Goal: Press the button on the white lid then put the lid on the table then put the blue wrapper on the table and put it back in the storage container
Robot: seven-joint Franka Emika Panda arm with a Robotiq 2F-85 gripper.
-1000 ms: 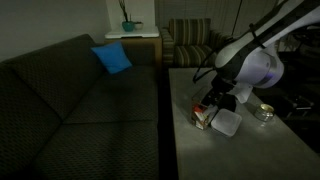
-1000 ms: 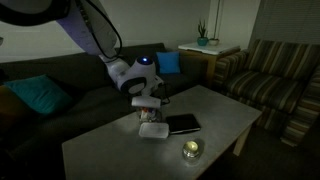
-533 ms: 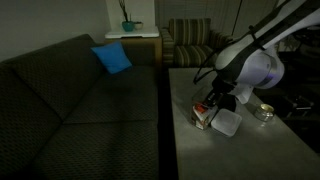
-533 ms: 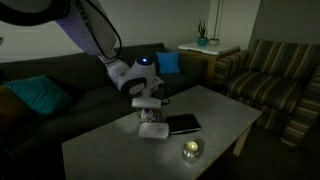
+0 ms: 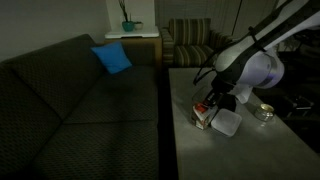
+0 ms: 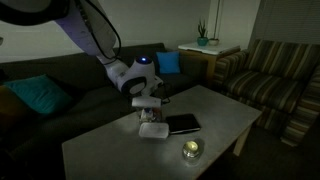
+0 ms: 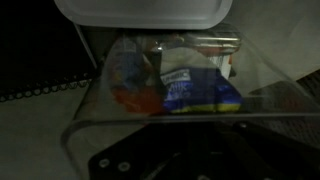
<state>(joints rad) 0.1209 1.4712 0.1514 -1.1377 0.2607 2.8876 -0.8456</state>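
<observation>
The tool (image 5: 207, 106) sits at the mouth of the uncovered storage container (image 7: 90, 130) on the table (image 5: 240, 155), jaws together; whether they pinch anything cannot be told. The blue wrapper (image 7: 200, 95) lies inside the container, beside orange-red contents (image 7: 135, 88). The white lid (image 5: 227, 123) lies flat on the table, just beside the container.

White lid (image 7: 140, 10) beyond the gripper (image 5: 208, 106), cropped by the wrist view's top edge, blue wrapper (image 7: 203, 93) blurred within the storage container (image 7: 95, 125), lettering illegible, fingertips hidden in both exterior views, any grasp undeterminable.
</observation>
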